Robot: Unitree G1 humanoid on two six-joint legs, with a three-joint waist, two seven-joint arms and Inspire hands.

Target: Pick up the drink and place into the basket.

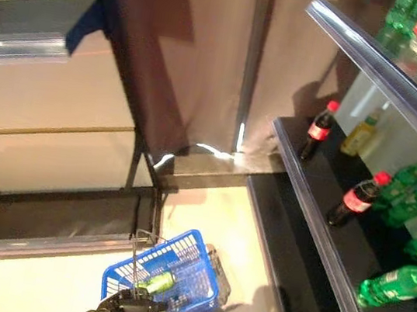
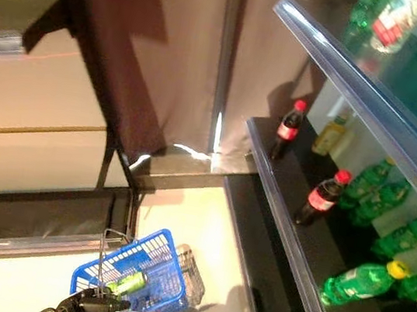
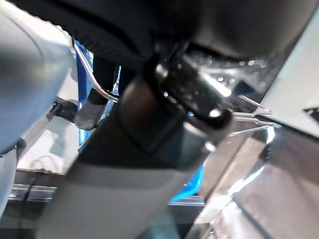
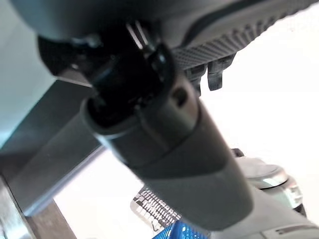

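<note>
Blue basket (image 1: 175,276) is being carried low by its wire handle (image 1: 135,251), left hand (image 1: 123,306) clenched round it, presumably so it stays under the shelf for drop-off. A green drink can (image 1: 158,281) is already lying inside. More drinks are standing on the shelf (image 1: 317,219) to the right: cola bottles (image 1: 355,198), green bottles (image 1: 397,285). Right hand's fingers cannot be told from its wrist view.

You've got a pale glossy floor (image 1: 208,211) below, a brown curtain (image 1: 200,53) behind, and dark store shelves (image 1: 318,212) on your right.
</note>
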